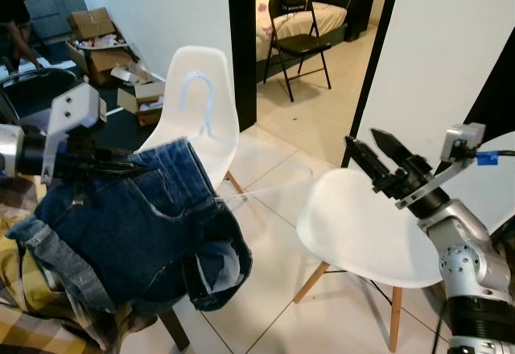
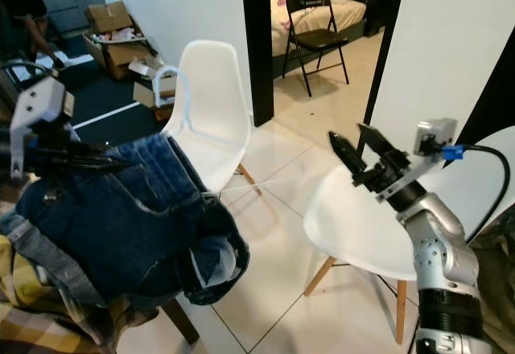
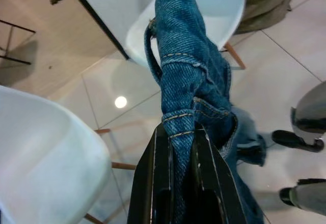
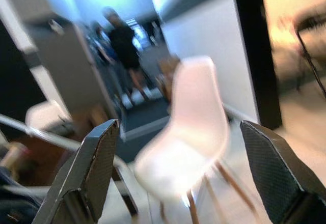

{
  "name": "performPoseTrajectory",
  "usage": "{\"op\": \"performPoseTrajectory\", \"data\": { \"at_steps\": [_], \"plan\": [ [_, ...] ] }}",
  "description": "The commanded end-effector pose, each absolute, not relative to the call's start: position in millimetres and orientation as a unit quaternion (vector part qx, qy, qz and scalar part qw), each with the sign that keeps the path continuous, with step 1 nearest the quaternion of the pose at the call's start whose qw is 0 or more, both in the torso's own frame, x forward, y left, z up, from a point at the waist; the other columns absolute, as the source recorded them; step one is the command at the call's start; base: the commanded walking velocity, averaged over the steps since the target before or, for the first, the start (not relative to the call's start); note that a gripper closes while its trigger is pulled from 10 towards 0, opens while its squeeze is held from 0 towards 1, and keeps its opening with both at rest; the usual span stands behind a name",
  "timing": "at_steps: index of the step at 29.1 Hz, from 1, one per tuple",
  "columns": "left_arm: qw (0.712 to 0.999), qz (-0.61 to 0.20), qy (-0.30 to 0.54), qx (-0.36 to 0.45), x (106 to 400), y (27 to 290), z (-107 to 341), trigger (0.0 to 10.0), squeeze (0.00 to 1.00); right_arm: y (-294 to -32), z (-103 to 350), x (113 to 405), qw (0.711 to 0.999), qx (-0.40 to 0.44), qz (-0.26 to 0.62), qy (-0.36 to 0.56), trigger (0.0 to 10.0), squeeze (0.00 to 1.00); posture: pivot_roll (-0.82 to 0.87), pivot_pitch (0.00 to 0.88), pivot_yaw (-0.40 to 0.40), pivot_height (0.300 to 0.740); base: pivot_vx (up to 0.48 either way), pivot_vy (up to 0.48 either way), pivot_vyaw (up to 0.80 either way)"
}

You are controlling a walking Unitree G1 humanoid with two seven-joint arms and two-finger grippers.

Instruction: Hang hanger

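With our left tool (image 1: 121,169) clamped on the denim shorts (image 1: 137,225) draped over the clear hanger (image 1: 201,113) at our ten o'clock, we should bring the open right tool (image 1: 372,154) from two o'clock to the loose side of the waist, steadily.

We are in a lived-in home — white tiled floor (image 1: 282,177), white walls with dark door frames, and two white shell chairs (image 1: 205,104) on wooden legs. Through the doorway we see a bedroom, with a black folding chair (image 1: 298,36) standing before a bed (image 1: 322,8) with a floral cover. To the left, open cardboard boxes (image 1: 100,48) sit on a dark floor — household clutter rather than shop or lab gear — and a person (image 4: 125,46) stands blurred in the passage in the right wrist view.
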State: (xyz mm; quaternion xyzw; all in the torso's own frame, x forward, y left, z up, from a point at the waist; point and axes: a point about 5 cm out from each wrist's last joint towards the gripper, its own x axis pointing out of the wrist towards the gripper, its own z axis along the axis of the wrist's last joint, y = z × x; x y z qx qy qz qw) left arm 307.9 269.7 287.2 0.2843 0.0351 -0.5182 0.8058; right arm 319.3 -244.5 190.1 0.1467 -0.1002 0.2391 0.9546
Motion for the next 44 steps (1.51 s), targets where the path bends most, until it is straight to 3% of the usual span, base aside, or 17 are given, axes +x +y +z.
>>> {"op": "performPoseTrajectory", "data": {
  "at_steps": [1, 12, 16, 17, 18, 19, 20, 28, 36, 44],
  "plan": [
    [0.811, -0.501, 0.005, 0.303, 306.5, 274.8, 306.0, 0.0, 0.0, -240.9, 169.6, 321.2, 0.962, 0.139, 0.231, -0.034, 10.0, 0.0, 0.05, 0.009, 0.034, 0.74, 0.0, 0.0, 0.0],
    [0.817, -0.491, -0.033, 0.301, 311.3, 271.4, 322.3, 0.0, 0.0, -233.8, 120.9, 316.9, 0.962, 0.123, 0.207, 0.13, 10.0, 0.0, 0.05, 0.017, 0.037, 0.74, 0.0, 0.0, 0.0],
    [0.809, -0.514, -0.046, 0.281, 315.6, 256.8, 315.3, 0.0, 0.0, -189.4, 110.6, 303.4, 0.931, 0.096, 0.311, 0.164, 10.0, 0.0, 0.04, 0.019, 0.045, 0.74, 0.0, 0.0, 0.0],
    [0.809, -0.514, -0.046, 0.281, 315.6, 256.8, 315.3, 0.0, 0.0, -189.4, 110.6, 303.4, 0.931, 0.096, 0.311, 0.164, 10.0, 0.0, 0.04, 0.019, 0.045, 0.74, 0.0, 0.0, 0.0],
    [0.807, -0.52, -0.048, 0.276, 317.5, 251.4, 312.6, 4.5, 0.0, -175.1, 110.3, 300.9, 0.925, 0.087, 0.333, 0.161, 10.0, 0.0, 0.04, 0.024, 0.045, 0.74, 0.0, 0.0, 0.0],
    [0.806, -0.523, -0.05, 0.273, 318.9, 247.9, 310.9, 4.5, 0.0, -165.7, 110.2, 299.4, 0.921, 0.081, 0.347, 0.158, 10.0, 0.0, 0.04, 0.024, 0.046, 0.74, 0.0, 0.0, 0.0],
    [0.802, -0.531, -0.051, 0.27, 319.9, 243.2, 308.8, 10.0, 0.0, -158.7, 108.2, 300.1, 0.922, 0.074, 0.346, 0.159, 10.0, 0.0, 0.03, 0.02, 0.05, 0.74, 0.0, 0.0, 0.0],
    [0.789, -0.552, -0.054, 0.265, 323.7, 229.8, 305.5, 10.0, 0.0, -141.0, 96.4, 304.4, 0.933, 0.039, 0.309, 0.178, 10.0, 0.0, 0.03, 0.022, 0.061, 0.74, 0.0, 0.0, 0.0],
    [0.783, -0.56, -0.059, 0.264, 323.0, 226.2, 309.1, 10.0, 0.0, -147.0, 92.8, 307.5, 0.951, 0.017, 0.256, 0.175, 10.0, 0.0, 0.04, 0.023, 0.07, 0.74, 0.0, 0.0, 0.0],
    [0.781, -0.562, -0.062, 0.264, 321.3, 226.0, 312.3, 10.0, 0.0, -135.6, 89.5, 304.2, 0.944, 0.008, 0.275, 0.182, 10.0, 0.0, 0.04, 0.023, 0.074, 0.74, 0.0, 0.0, 0.0]
  ]
}}
